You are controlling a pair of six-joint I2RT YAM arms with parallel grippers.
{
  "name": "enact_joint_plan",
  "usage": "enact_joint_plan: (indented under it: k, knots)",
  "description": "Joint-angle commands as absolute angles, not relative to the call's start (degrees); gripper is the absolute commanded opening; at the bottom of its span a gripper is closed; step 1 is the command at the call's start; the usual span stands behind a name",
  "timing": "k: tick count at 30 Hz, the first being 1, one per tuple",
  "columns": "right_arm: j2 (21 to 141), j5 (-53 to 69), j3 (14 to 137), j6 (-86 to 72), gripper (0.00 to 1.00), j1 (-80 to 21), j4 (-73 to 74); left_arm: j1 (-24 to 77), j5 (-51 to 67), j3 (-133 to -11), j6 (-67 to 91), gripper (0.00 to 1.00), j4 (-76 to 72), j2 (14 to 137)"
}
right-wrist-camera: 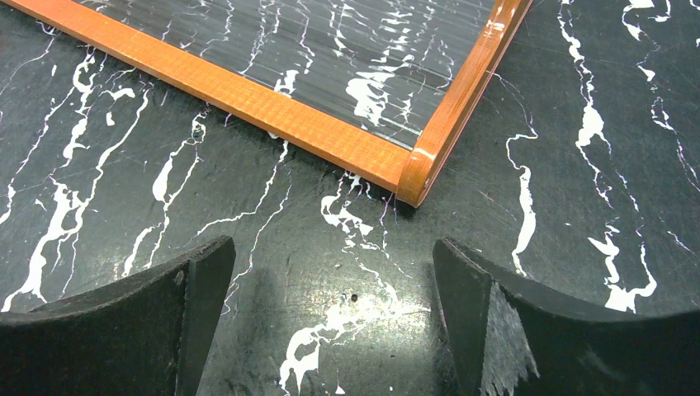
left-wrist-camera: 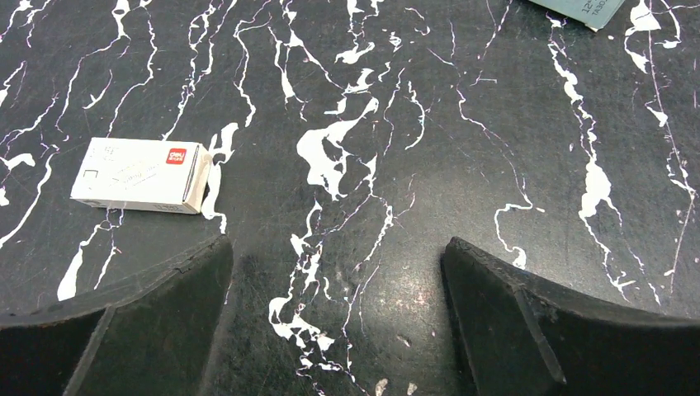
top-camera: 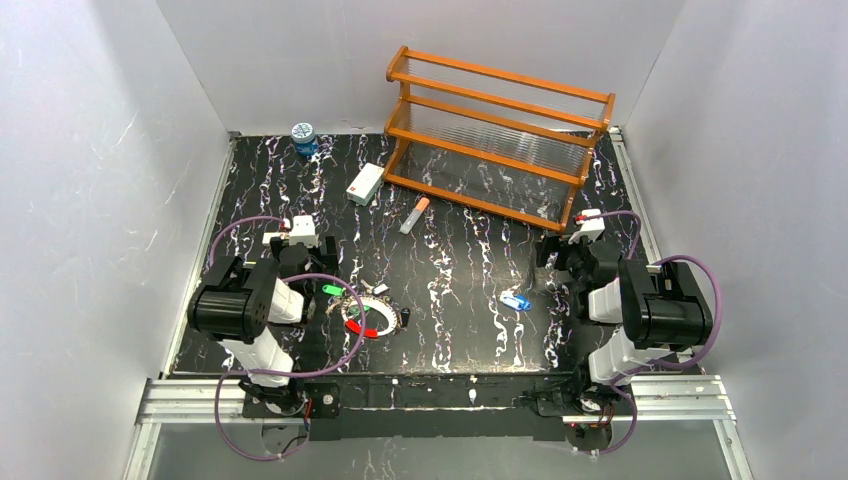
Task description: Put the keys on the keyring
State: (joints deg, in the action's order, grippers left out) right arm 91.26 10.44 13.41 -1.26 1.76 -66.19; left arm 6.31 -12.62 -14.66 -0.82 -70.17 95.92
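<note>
The keyring (top-camera: 364, 321), an oval loop part white and part red, lies on the black marbled table just right of the left arm. A green-headed key (top-camera: 333, 290) lies at its upper left, and a small silvery piece (top-camera: 377, 289) lies just above it. A blue-headed key (top-camera: 516, 300) rests near the right arm. My left gripper (top-camera: 303, 256) (left-wrist-camera: 337, 247) is open over bare table, left of the ring. My right gripper (top-camera: 556, 252) (right-wrist-camera: 334, 247) is open too, nothing between its fingers, beside the rack's near corner. Neither wrist view shows a key or the ring.
An orange tiered rack (top-camera: 500, 140) stands at the back right; its corner (right-wrist-camera: 413, 177) lies just ahead of the right fingers. A white box (top-camera: 365, 183) (left-wrist-camera: 140, 175), an orange-and-white tube (top-camera: 415, 214) and a blue-lidded jar (top-camera: 304, 137) sit farther back. White walls enclose the table.
</note>
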Motion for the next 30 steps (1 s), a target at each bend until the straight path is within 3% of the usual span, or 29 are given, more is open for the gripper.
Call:
enact_joint_plan:
  k: [1, 10, 13, 18, 24, 27, 30]
  knots:
    - [91.25, 9.76, 14.32, -0.44, 0.99, 1.93, -69.17, 5.89, -12.30, -15.29, -0.55, 0.99, -70.40, 95.89]
    - [91.24, 9.78, 14.29, -0.44, 0.99, 1.93, -69.17, 5.90, -12.35, -15.21, -0.46, 0.98, -70.40, 95.81]
    - [91.23, 9.80, 14.32, -0.44, 0.99, 1.93, -69.17, 5.88, -18.87, -16.13, 1.90, 0.98, -67.48, 93.67]
    - [91.23, 9.77, 14.29, -0.39, 0.99, 1.93, -69.17, 5.89, -23.60, -30.37, 8.81, 0.98, -32.46, 79.92]
    - [91.28, 9.84, 14.28, -0.44, 0.99, 1.93, -69.17, 5.81, -15.95, -50.13, 17.14, 0.98, 2.92, 77.58]
    - [91.36, 9.39, 14.49, -0.48, 0.99, 1.93, -68.89, 5.80, -10.48, -54.86, 20.19, 0.98, 11.61, 76.00]
    - [91.59, 3.77, 15.90, -2.85, 0.99, 1.93, -66.66, 5.80, -5.17, -52.54, 22.69, 0.98, 10.13, 71.78]
